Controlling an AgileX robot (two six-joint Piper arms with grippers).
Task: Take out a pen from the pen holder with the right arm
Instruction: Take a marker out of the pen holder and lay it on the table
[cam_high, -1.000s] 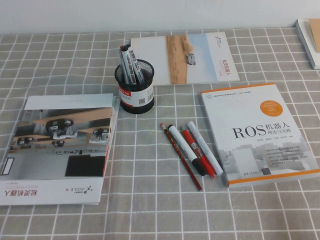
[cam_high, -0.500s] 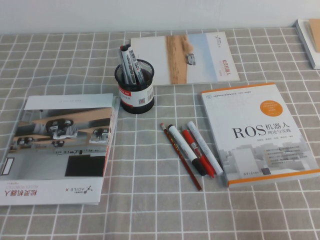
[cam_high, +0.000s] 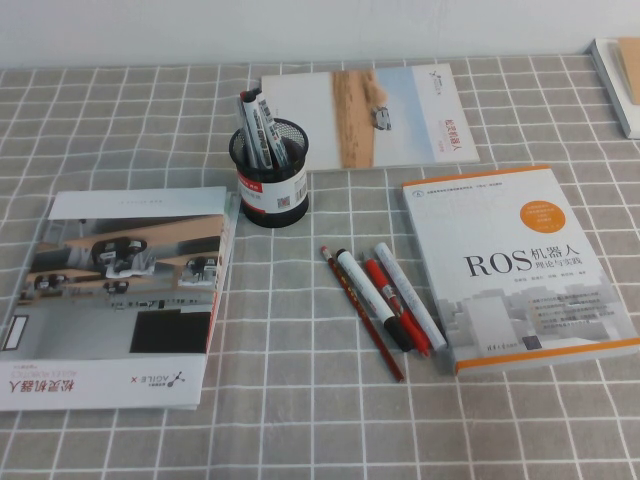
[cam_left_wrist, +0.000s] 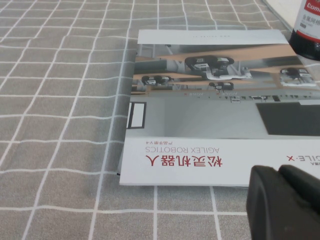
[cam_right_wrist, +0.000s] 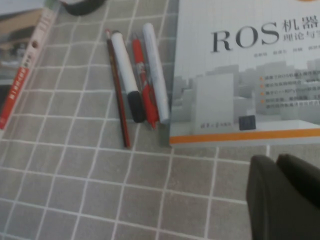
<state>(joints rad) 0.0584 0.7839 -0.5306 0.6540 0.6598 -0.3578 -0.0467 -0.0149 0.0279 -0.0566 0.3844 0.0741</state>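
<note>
Left of the pen holder (cam_high: 272, 180) and on my side of it, the left gripper (cam_left_wrist: 278, 172) hangs over the near edge of the AgileX Robotics brochure (cam_high: 120, 290). Its two dark pads (cam_left_wrist: 265, 200) sit pressed together with nothing between them. It shows only in its own wrist view, not from the high camera.

The brochure lies flat on the grey checked tablecloth (cam_high: 300, 400), its far right corner close to the holder's base.

The pen holder is a black mesh cup with a red-and-white label, standing upright. The markers (cam_high: 258, 125) I am after are inside it. They have black and white barrels, lean toward the holder's far left rim, and stick out above it.

Just behind the holder and to its right lies a thin booklet (cam_high: 370, 115) with a sandy band on the cover.

Right of the holder and nearer to me, four items lie side by side on the cloth: a red pencil (cam_high: 365, 315), a white marker with a black cap (cam_high: 370, 298), a red pen (cam_high: 395, 305) and a white pen (cam_high: 410, 292).

Further right of the holder is the orange-trimmed ROS book (cam_high: 515, 265), with the white pen just beside its left edge.

The right gripper (cam_right_wrist: 276, 159) hovers well right of the holder and nearer to me, over bare cloth by the book's near edge. It is fully closed and empty, and it shows only in its own wrist view.
</note>
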